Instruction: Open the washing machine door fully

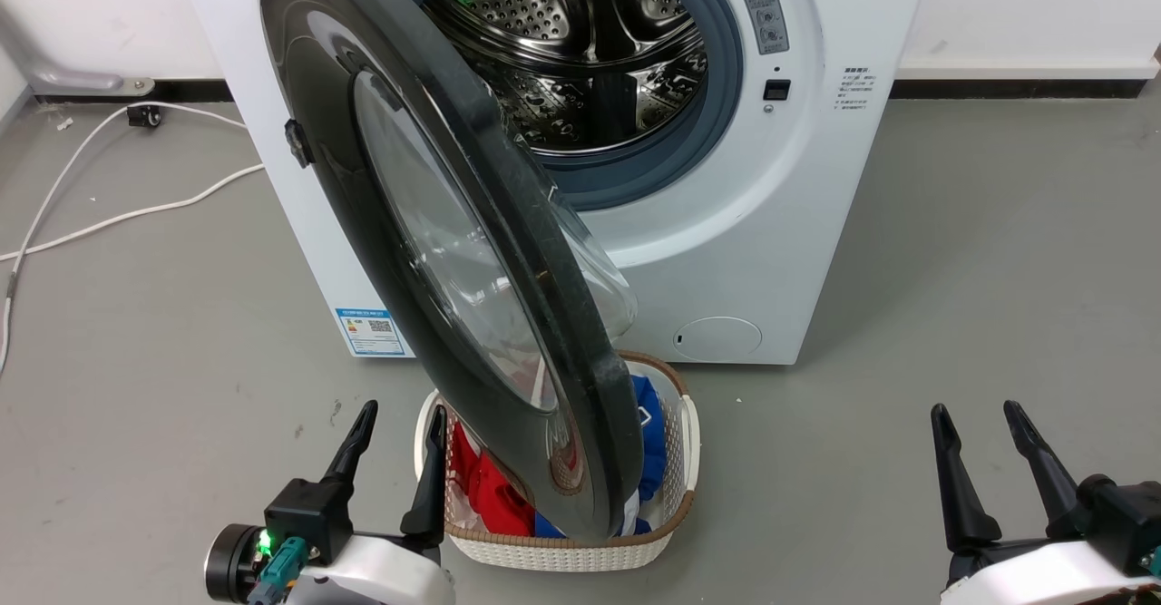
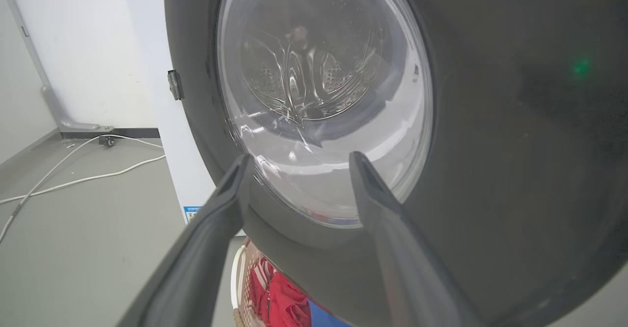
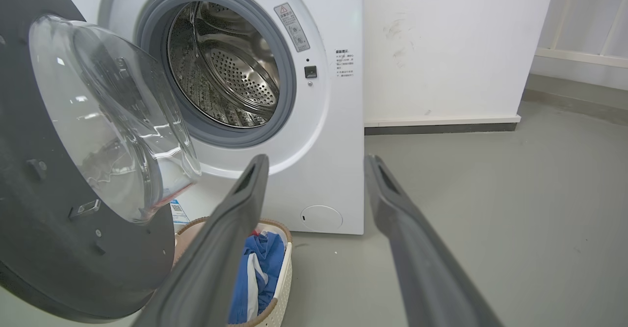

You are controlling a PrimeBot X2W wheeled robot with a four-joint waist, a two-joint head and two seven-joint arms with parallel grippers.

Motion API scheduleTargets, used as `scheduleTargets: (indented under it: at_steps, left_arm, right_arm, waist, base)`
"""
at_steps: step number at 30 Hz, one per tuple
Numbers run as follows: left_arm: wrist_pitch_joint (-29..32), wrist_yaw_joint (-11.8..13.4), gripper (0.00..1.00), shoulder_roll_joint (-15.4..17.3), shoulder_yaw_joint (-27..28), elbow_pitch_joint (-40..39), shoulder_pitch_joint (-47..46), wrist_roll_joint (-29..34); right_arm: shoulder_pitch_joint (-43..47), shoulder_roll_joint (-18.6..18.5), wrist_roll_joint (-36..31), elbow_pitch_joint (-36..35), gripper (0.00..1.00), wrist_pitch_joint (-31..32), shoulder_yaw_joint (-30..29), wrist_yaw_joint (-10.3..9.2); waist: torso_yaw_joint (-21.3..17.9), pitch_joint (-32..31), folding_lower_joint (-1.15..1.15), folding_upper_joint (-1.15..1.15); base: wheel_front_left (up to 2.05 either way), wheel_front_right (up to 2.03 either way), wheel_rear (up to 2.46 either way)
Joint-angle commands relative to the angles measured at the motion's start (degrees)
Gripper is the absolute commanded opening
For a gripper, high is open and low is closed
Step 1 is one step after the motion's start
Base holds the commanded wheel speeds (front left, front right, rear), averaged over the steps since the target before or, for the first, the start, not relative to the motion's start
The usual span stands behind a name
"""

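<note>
Large round glossy black door (image 1: 435,242) with clear bulging glass bowl (image 3: 113,116) — swung about halfway out from the big white front-loading washing machine (image 1: 744,251), hinged at its left, free edge over a white woven basket (image 1: 676,496) of clothes (image 1: 490,496). Probably heavy, stiff, slick-faced; best pushed at the black rim near the free edge, off the glass. Spread and empty: left end effector (image 1: 404,410) before the machine's left half, right end effector (image 1: 975,408) — beyond its right side.

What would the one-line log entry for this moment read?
door: partly open, above laundry basket | left gripper: open, facing door | right gripper: open, clear of door
</note>
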Motion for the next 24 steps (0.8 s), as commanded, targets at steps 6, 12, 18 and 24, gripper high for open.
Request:
scheduleTargets:
  at_steps: [6,12,18,24]
  left_arm:
    - [-0.1,0.0,0.00,0.0,-0.3,0.5,-0.7,0.0]
    - [-0.1,0.5,0.00,0.1,0.0,0.4,-1.2,-0.1]
    - [-0.1,1.2,0.00,0.2,1.0,-3.0,-4.0,-1.0]
    - [0.4,2.9,0.00,0.0,2.0,-10.2,-9.4,-2.2]
  right_arm:
    - [-0.2,0.0,-1.0,-0.7,1.00,0.4,0.2,-0.01]
    - [0.0,0.2,-1.6,-0.9,1.00,0.7,0.2,-0.01]
    - [-0.2,0.2,-2.3,-1.2,1.00,0.8,0.2,-0.01]
    - [-0.6,0.3,-2.2,-1.4,1.00,1.3,-0.1,-0.01]
  waist:
    - [0.3,0.0,0.00,0.00]
    - [0.4,0.2,0.00,0.00]
    - [0.6,0.3,0.00,0.00]
    - [0.9,0.6,0.00,0.00]
  base:
    - [0.00,0.00,0.00]
    - [0.00,0.00,0.00]
    - [0.00,0.00,0.00]
    - [0.00,0.00,0.00]
